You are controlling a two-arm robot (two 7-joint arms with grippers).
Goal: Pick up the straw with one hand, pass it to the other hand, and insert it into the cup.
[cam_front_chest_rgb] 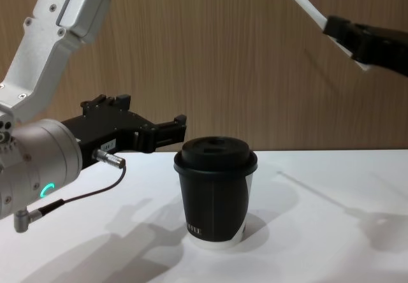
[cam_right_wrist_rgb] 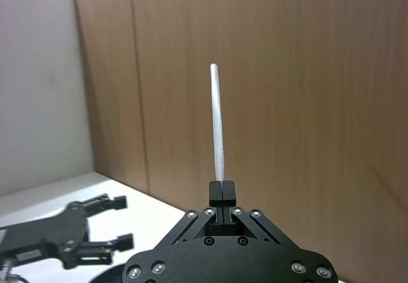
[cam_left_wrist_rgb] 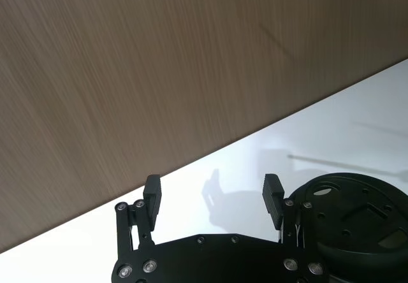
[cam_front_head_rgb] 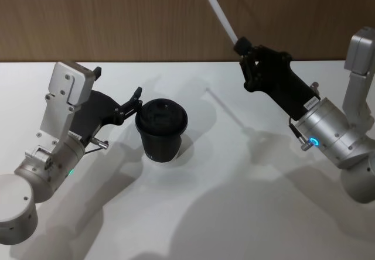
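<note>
Left hand (cam_left_wrist_rgb: 212, 190): matte black, flat plate dotted with silver screws, rectangular pads (cam_left_wrist_rgb: 152, 192) at finger ends. Behind it left silver cylinder (cam_front_chest_rgb: 38, 159), glowing green ring (cam_front_chest_rgb: 44, 190), thin black cable (cam_front_chest_rgb: 76, 197) with metal plugs. Left arm link (cam_front_chest_rgb: 54, 28) pale grey, boxy, small screws. Right hand (cam_front_head_rgb: 240, 43): same black linkage, white label (cam_front_head_rgb: 309, 105), right silver cylinder (cam_front_head_rgb: 325, 125), small bluish lit ring (cam_front_head_rgb: 314, 143), grey rounded arm link (cam_front_head_rgb: 360, 55).

The cup (cam_front_head_rgb: 161, 130) stands on the table (cam_front_head_rgb: 234, 213). The left gripper (cam_front_head_rgb: 133, 103) is just beside it at 9 o'clock; the right gripper (cam_front_head_rgb: 241, 44), gripping the straw (cam_front_head_rgb: 218, 8), hangs at 2 o'clock.
</note>
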